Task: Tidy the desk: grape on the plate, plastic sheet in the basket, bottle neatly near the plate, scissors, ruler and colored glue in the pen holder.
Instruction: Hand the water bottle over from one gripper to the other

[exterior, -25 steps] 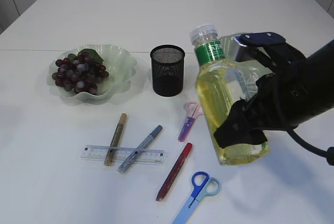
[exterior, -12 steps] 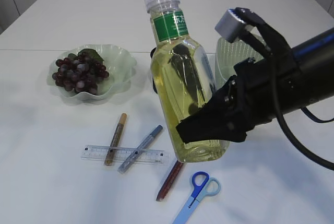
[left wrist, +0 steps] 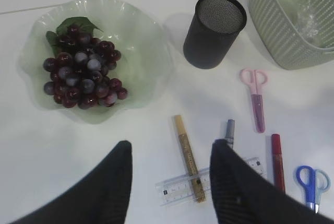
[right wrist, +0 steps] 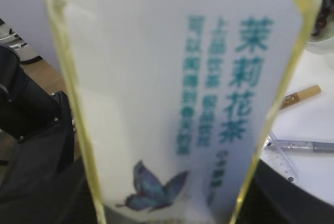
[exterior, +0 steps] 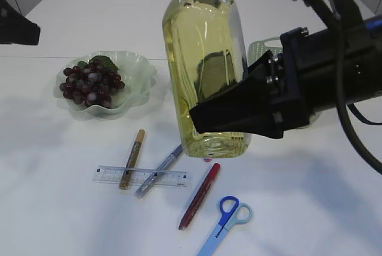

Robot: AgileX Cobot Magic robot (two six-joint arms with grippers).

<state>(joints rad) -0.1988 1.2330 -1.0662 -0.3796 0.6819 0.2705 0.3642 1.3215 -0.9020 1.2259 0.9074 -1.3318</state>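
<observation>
My right gripper point(exterior: 222, 99) is shut on the bottle point(exterior: 206, 59) of yellow tea and holds it upright, high above the table; its label point(right wrist: 172, 93) fills the right wrist view. Grapes point(left wrist: 83, 72) lie on the green plate point(left wrist: 146, 36). The black mesh pen holder point(left wrist: 215, 30) stands beside it. The plastic sheet point(left wrist: 307, 18) lies in the green basket point(left wrist: 282, 31). On the table lie pink scissors point(left wrist: 254, 96), blue scissors point(exterior: 225, 217), a clear ruler point(exterior: 140, 176), and gold point(exterior: 132, 158), grey point(exterior: 160, 162) and red point(exterior: 199, 195) glue pens. My left gripper point(left wrist: 171, 145) hangs open to the left of the plate.
The bottle hides the pen holder and the pink scissors in the exterior view. The left arm point(exterior: 18, 26) shows at the far left edge there. Bare white table lies left of the glue pens and in front of the plate.
The right gripper has carried the bottle left and up, from in front of the basket to in front of the pen holder. The left arm has come in at the top left.
</observation>
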